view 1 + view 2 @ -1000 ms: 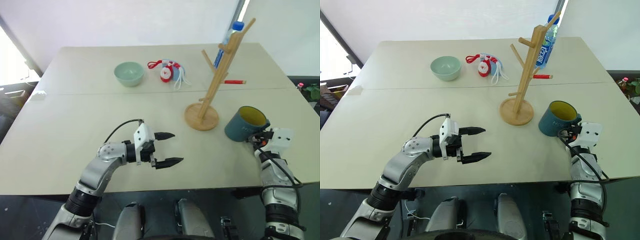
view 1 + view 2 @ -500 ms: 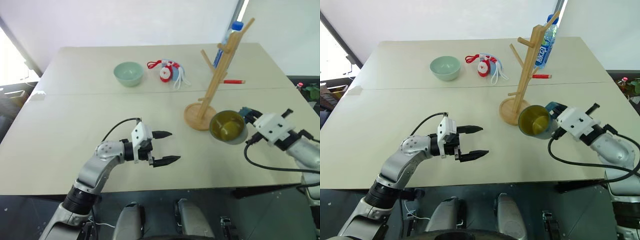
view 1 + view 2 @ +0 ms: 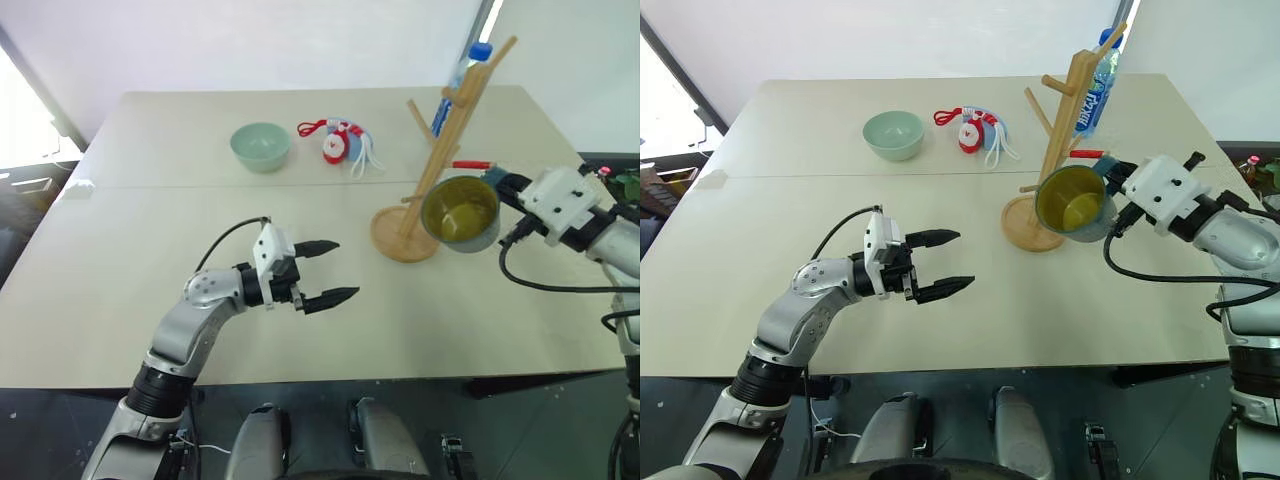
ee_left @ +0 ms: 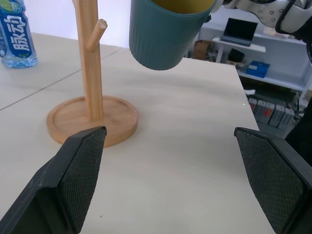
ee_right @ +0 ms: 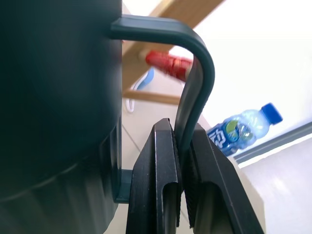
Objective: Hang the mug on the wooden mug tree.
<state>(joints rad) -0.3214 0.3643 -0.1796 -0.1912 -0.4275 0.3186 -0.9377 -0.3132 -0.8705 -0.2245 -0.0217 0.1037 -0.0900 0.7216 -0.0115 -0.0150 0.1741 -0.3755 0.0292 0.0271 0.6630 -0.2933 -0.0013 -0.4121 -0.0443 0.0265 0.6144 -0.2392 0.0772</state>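
Beige table (image 3: 150, 230) under a white backdrop, background items unchanged: pale green bowl (image 3: 260, 146), red-and-white toy bundle (image 3: 338, 142), red-covered tree peg, blue-capped bottle (image 3: 1091, 86) behind the wooden mug tree (image 3: 438, 165). What changed over the last second: the mug (image 3: 461, 213) was sitting on the table near the right edge, well apart from the tree base; now it's airborne, carried up and inward by the right gripper (image 5: 179, 161), and rolled so the yellow-green mouth faces the head camera. It now hangs just beside the pole, over the edge of the disc base, at about lower-peg height. Read: lift and reorient done, peg approach starting; handle not on any peg yet. Left gripper (image 3: 326, 272) hovers over mid-table, jaws spread wide, holding nothing, barely shifted. View differences: right wrist view settles the grip, both black fingers (image 5: 161, 175) pinched tight on the lower run of the loop handle, with the loop above them free for a peg. Head views hide that behind the mug body. Left wrist view gives the side-on look: ribbed mug wall clearly off the table, apart from the short lower peg (image 4: 96, 33), no contact with the pole.
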